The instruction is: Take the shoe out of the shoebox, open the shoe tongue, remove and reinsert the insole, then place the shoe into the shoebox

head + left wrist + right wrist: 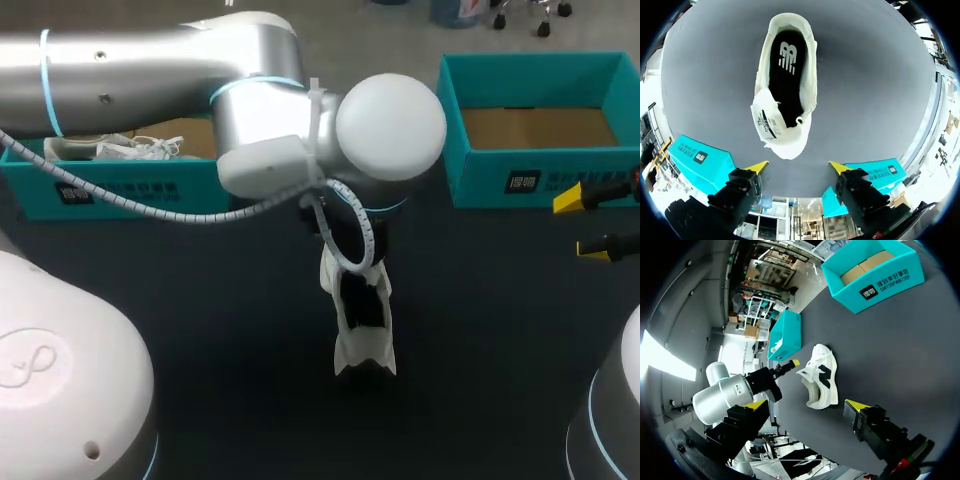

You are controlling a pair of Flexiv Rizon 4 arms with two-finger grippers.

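Observation:
A white shoe (362,322) lies on the dark table, mid-table, away from both boxes. In the left wrist view the shoe (810,95) shows its black insole (786,85) inside, and its tongue (765,120) is folded back over the toe. My left gripper (799,167) hangs open right above the toe end, touching nothing. In the head view its fingers are hidden under the left wrist. My right gripper (585,225) stands open at the right edge, well away from the shoe (822,377). Its fingers (806,404) hold nothing.
An open teal shoebox (470,160) with a bare cardboard floor stands at the back right. A second teal box (100,190) at the back left holds another white shoe (130,150). My left arm spans the table's middle.

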